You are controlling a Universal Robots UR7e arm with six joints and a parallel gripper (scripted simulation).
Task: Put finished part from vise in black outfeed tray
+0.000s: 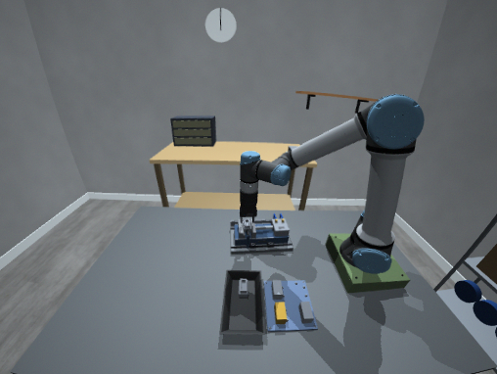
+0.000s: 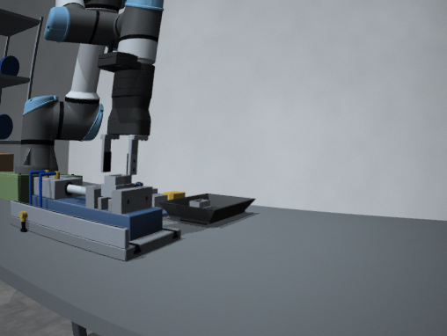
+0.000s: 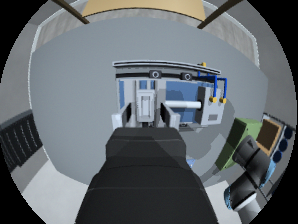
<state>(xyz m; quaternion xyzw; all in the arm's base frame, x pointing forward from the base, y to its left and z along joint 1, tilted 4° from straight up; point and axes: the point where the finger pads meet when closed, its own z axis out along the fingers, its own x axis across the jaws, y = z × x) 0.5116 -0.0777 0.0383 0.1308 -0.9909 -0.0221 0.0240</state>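
The finished part (image 2: 116, 179), a grey block, sits between the jaws of the blue vise (image 1: 260, 234), which also shows in the exterior view (image 2: 94, 211). My gripper (image 2: 119, 169) hangs just above the part, fingers wide open and empty, their tips a little above the block's top. In the top view the gripper (image 1: 248, 221) stands over the vise's left end. The wrist view shows the part (image 3: 144, 104) straight below between the fingers. The black outfeed tray (image 1: 242, 301) lies in front of the vise and holds one grey part (image 1: 243, 287) at its far end.
A blue fixture plate (image 1: 290, 305) with two grey blocks and a yellow block (image 1: 281, 311) lies right of the tray. The arm's green base (image 1: 367, 269) stands to the right. A wooden table (image 1: 230, 168) is behind the bench.
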